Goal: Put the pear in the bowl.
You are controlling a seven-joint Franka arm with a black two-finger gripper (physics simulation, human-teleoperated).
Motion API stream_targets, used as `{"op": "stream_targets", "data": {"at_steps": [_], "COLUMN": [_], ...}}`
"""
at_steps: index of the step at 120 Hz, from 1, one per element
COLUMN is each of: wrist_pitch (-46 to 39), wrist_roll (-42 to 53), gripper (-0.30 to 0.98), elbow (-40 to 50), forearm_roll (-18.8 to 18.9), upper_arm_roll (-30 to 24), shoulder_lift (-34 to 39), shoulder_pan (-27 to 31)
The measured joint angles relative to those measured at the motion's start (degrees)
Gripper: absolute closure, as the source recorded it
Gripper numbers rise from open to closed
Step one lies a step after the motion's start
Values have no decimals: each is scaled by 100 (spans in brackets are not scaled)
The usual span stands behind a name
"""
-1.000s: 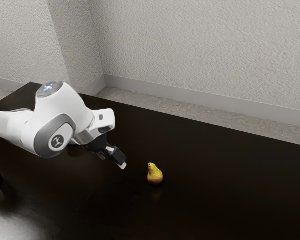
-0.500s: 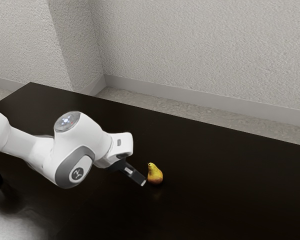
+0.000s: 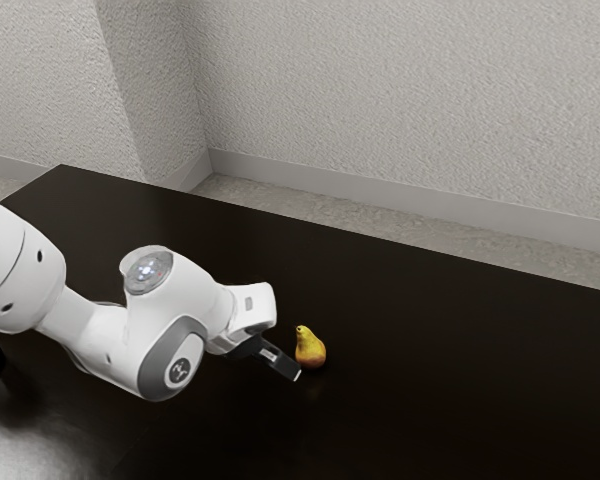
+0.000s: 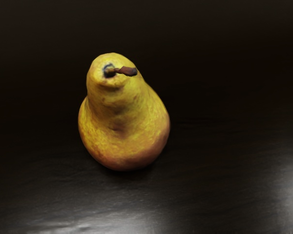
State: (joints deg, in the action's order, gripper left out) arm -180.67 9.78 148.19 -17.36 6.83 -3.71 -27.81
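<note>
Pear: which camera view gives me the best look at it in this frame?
The wrist view: the pear appears large and unobstructed there, with its stem, yellow skin and reddish underside clear. The exterior view shows it much smaller, but upright on the dark table and near the gripper.

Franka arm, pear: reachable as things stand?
Likely yes. The gripper is close beside the pear, which stands upright on the table, and I see no object between them. Whether they touch, I can't tell.
</note>
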Motion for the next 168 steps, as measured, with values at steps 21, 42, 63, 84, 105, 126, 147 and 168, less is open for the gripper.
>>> {"op": "stream_targets", "data": {"at_steps": [21, 42, 63, 84, 105, 126, 147, 168], "wrist_pitch": [-249, -513, -685, -759, -830, -868, -886, -894], "wrist_roll": [64, 114, 155, 187, 215, 235, 260, 300], "gripper": [2, 2, 2, 2, 2, 2, 2, 2], "elbow": [-75, -197, -348, -421, -697, -871, -1025, -1174], "forearm_roll": [-129, -244, -354, -355, -295, -291, -281, -272], "upper_arm_roll": [12, 4, 12, 22, 38, 46, 46, 54], "shoulder_lift": [-277, -469, -715, -854, -1100, -1317, -1456, -1608], "shoulder_pan": [-33, -79, -109, -94, -39, -41, -41, -32]}}
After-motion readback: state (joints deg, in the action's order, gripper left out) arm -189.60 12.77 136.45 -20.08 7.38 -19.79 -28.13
